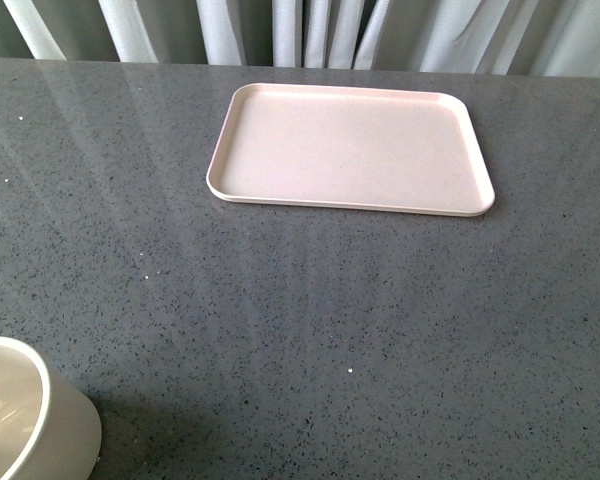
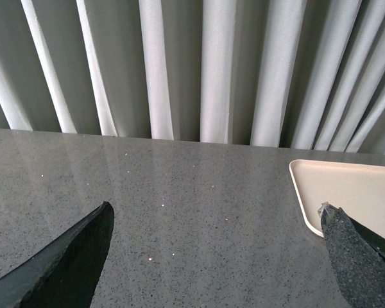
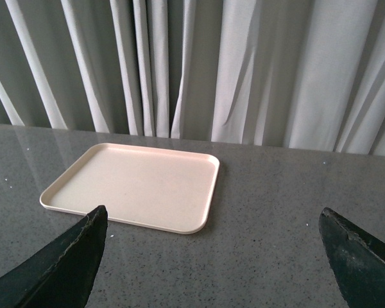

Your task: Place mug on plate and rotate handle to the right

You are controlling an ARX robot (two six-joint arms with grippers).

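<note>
On the grey counter (image 1: pixel 310 320), the white mug (image 1: pixel 20 420) stands at 7 o'clock, cropped by the frame edge, well apart from the pink plate (image 1: pixel 350 150) at 12 o'clock, while the left gripper (image 2: pixel 215 256) and right gripper (image 3: pixel 212 256) both gape wide, holding nothing.

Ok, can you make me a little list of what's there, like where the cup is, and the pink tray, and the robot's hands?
mug: white, at the near left corner of the front view, only partly in view
handle: not in view
plate: pale pink, on the far side of the table, nothing on it
mug on plate: not yet, they are well apart
left gripper: open, holding nothing
right gripper: open, holding nothing
behind the table: pale curtains
</note>
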